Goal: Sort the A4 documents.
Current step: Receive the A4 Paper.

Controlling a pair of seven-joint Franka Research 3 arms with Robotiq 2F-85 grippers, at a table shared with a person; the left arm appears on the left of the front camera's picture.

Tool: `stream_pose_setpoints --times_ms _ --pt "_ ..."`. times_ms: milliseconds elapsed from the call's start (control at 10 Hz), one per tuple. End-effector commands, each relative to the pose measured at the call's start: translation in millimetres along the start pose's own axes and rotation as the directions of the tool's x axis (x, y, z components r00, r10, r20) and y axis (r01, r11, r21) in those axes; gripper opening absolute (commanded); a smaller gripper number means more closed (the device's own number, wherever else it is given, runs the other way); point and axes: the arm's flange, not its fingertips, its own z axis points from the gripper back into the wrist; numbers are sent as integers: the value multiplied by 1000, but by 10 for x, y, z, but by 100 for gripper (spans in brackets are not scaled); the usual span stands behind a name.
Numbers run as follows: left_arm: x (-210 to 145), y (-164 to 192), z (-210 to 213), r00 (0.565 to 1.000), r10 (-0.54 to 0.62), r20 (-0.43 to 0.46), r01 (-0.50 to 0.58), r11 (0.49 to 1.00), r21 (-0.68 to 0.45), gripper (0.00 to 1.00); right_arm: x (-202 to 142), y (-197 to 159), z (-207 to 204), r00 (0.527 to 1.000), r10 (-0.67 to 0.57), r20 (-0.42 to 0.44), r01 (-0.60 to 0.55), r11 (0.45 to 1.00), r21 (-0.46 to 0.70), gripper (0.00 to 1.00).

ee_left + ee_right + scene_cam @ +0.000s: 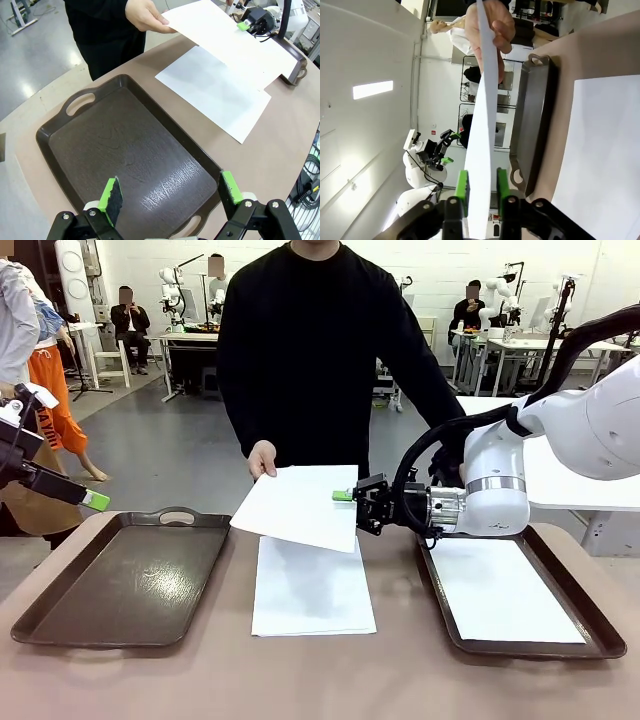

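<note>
Blank white A4 sheet (300, 505) held mid-air above the surface (200, 680), one corner in a person's hand (262, 460) & the opposite edge clenched in the right arm's fingers (344, 496), prob. a hand-over for filing. Under it lies a pile of sheets (312, 590); another sheet (505, 592) sits in the right tray (600, 640), likely the sorting spot, while the left tray (130, 575) is bare w/ the left arm's fingers (96, 501) spread wide over it, gripping nothing. No print, label or brand legible on paper or trays.
</note>
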Motion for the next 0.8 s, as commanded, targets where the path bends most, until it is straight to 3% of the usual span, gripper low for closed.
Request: stream_pose_setpoints --times_ms 0,700 --pt "-18 31 -19 1000 -14 8 14 1000 -10 100 8 3 1 1000 -26 -9 26 1000 17 0" --pt "-18 31 -19 1000 -14 8 14 1000 -10 100 25 8 21 999 -27 -31 28 999 44 0"
